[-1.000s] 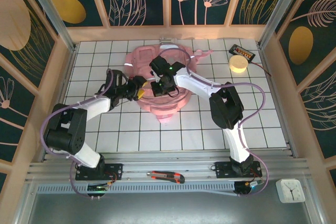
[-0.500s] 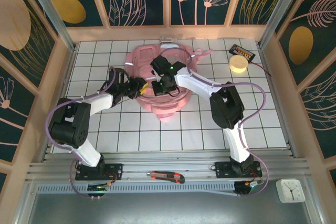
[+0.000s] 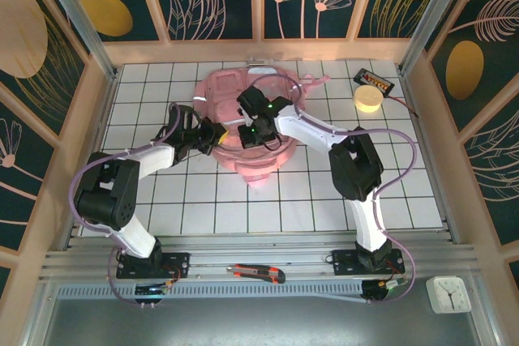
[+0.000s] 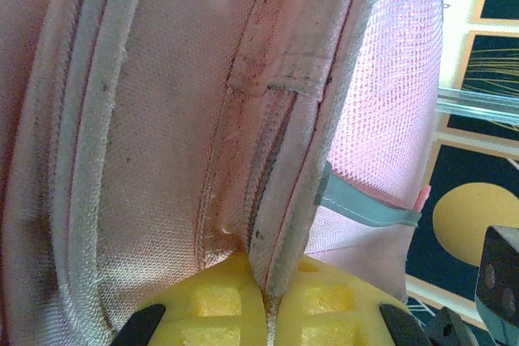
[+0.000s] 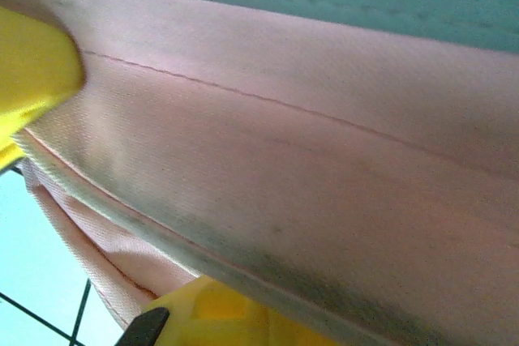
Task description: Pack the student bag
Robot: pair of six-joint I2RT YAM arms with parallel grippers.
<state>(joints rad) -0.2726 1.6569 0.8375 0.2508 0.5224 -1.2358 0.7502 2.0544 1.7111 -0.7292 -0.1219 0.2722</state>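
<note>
The student bag (image 3: 220,93), a large pink backpack, lies at the middle back of the tiled table. My left gripper (image 3: 216,134) is at the bag's left side. Its yellow pads (image 4: 203,313) are shut on a seamed fabric edge of the student bag (image 4: 162,119), which runs up between them. My right gripper (image 3: 253,133) is over the bag's middle. In the right wrist view the pink fabric of the student bag (image 5: 308,160) lies across the jaws. One yellow pad (image 5: 219,318) shows under its edge; the other is hidden.
A pale yellow tape roll (image 3: 368,100) and a dark box (image 3: 375,81) sit at the back right. A box cutter (image 3: 256,272) lies on the front rail, and a small white clock (image 3: 448,294) sits at the front right. A yellow shape (image 5: 32,70) juts in at the left.
The left arm's elbow has shifted slightly in and its gripper has stayed on the bag's left edge. The right gripper has shifted slightly right over the bag.
</note>
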